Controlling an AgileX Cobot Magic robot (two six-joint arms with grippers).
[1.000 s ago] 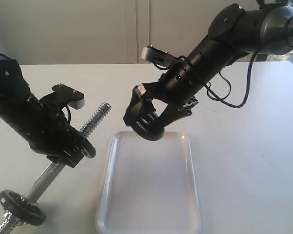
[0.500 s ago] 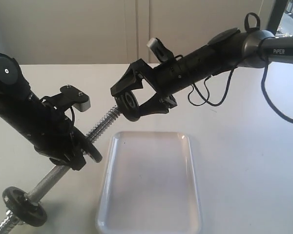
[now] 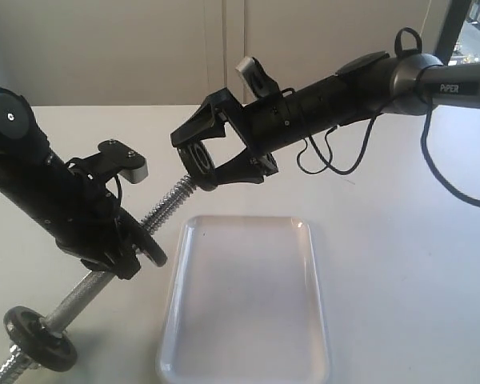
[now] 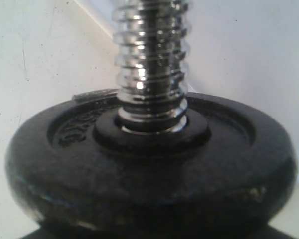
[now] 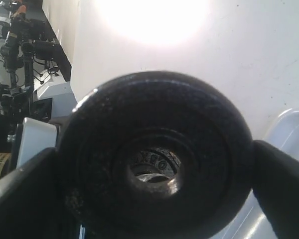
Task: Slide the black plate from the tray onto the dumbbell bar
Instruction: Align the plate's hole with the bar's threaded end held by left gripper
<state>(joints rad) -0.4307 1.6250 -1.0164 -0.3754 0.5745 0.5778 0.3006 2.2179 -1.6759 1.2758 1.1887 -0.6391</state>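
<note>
1. The black plate (image 3: 202, 160) hangs over the tabletop (image 3: 400, 264) beyond the tray (image 3: 320, 320). The right hand (image 3: 190, 163) pinches it across its rim, its hole facing the threaded tip of the dumbbell bar (image 3: 166, 206).
2. Iron, so probably dense, rigid and slick-edged; a grip across the diameter suits it.
3. The left hand (image 3: 116, 252) clamps the bar at a tilt, with a second disc (image 3: 150, 245) threaded on.
4. Whether the tip has entered the hole cannot be told.

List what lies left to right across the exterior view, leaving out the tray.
black disc low on the rod → left gripper → free threaded end of the dumbbell bar → black plate in the right gripper → right arm
</note>
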